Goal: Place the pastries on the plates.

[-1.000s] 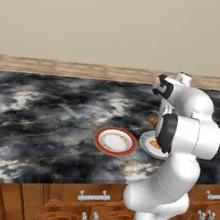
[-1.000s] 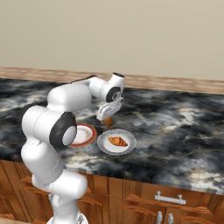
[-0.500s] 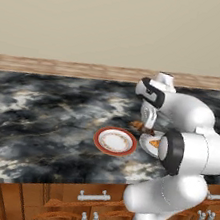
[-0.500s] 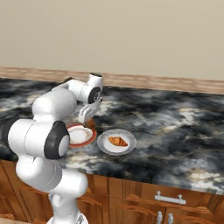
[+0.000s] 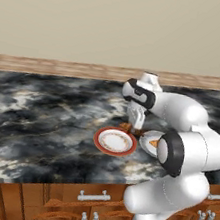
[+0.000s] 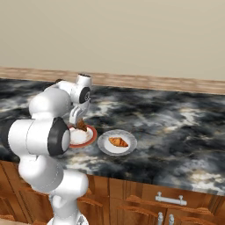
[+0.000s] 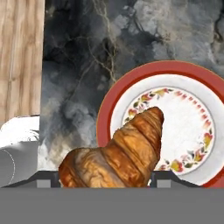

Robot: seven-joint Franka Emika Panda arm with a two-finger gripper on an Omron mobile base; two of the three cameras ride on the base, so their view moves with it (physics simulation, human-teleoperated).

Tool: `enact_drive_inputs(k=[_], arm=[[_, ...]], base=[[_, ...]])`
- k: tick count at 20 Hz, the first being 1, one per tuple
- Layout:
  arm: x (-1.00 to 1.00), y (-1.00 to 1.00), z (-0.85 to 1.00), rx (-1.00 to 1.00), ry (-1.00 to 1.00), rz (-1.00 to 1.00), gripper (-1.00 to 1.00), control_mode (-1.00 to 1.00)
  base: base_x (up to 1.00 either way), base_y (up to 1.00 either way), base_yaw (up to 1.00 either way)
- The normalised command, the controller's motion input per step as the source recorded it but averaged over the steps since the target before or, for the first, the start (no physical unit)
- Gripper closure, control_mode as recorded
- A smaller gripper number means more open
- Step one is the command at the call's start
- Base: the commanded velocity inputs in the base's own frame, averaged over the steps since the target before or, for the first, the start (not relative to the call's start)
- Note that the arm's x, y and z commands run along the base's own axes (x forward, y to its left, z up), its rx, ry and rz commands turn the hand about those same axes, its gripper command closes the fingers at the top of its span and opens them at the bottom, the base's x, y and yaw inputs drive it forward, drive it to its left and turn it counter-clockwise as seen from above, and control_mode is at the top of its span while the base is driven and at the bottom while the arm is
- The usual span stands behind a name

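Fingers [image 7: 105, 175] hold the brown croissant [image 7: 118, 153] | it hangs over the near edge of the red plate [image 7: 105, 113] | let go now, it may tip onto the worktop [image 7: 74, 57] | other pastry [image 6: 117, 142] sits on grey plate [image 6: 105, 147]

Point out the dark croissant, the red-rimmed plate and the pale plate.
dark croissant [image 7: 118, 153], hand view, middle of its ridged body.
red-rimmed plate [image 5: 100, 143], left base view, near-left red rim.
pale plate [image 6: 105, 147], right base view, bare near-left rim.
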Motion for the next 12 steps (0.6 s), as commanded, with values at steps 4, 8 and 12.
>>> enact_drive_inputs(k=[4,8,12], arm=[[0.10,0.01,-0.27,0.00,0.00,0.04,1.00,-1.00],[0.06,0.03,-0.36,0.00,0.00,0.04,1.00,-1.00],[0.23,0.19,-0.31,0.00,0.00,0.03,1.00,-1.00]], base=[[0.00,0.00,0.00],[0.00,0.00,0.00],[0.00,0.00,0.00]])
